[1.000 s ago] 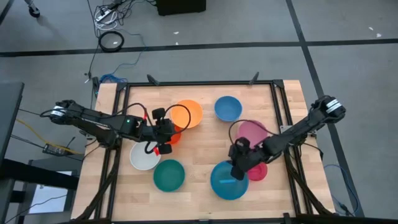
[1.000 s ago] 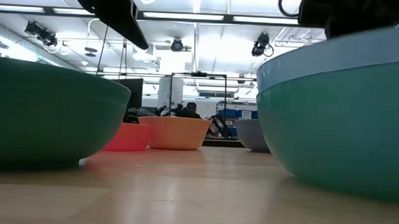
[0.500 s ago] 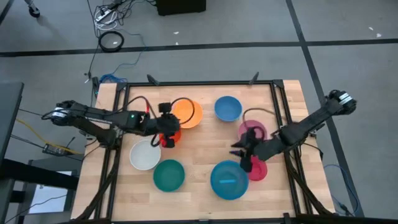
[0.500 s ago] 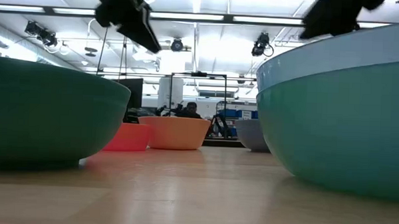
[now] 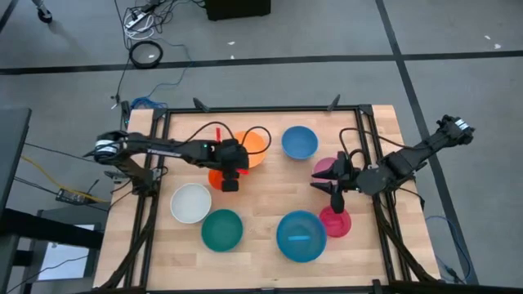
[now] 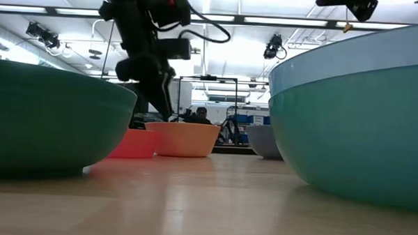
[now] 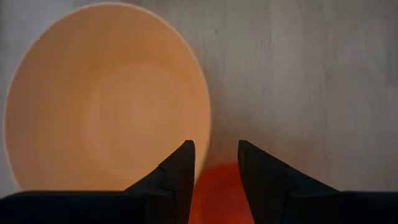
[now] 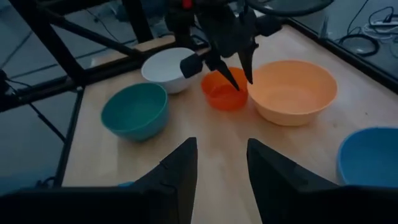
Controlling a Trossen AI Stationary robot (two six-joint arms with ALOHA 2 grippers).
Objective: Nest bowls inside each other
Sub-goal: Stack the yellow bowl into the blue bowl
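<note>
My left gripper (image 5: 228, 181) hangs open, pointing down, over the small orange-red bowl (image 5: 216, 177), which stands on the table beside the yellow-orange bowl (image 5: 252, 145). In the left wrist view its fingers (image 7: 185, 163) stand on either side of the orange-red bowl's edge (image 7: 217, 190); I cannot tell whether they touch it. My right gripper (image 5: 325, 189) is open and empty, raised in front of the pink bowl (image 5: 329, 169). Under it sit the small red bowl (image 5: 336, 221) and the big blue bowl (image 5: 301, 236).
The white bowl (image 5: 190, 202) and the teal bowl (image 5: 221, 230) stand near the left front. A smaller blue bowl (image 5: 299, 141) is at the far middle. Bare wood (image 5: 270, 192) lies between the two grippers. A black frame (image 5: 365, 155) borders the table.
My left gripper has swung toward the table's right and far side and come down over the orange-red bowl. My right gripper has risen off the big blue bowl and drawn back toward the far right, tipping more level. No bowl has moved.
</note>
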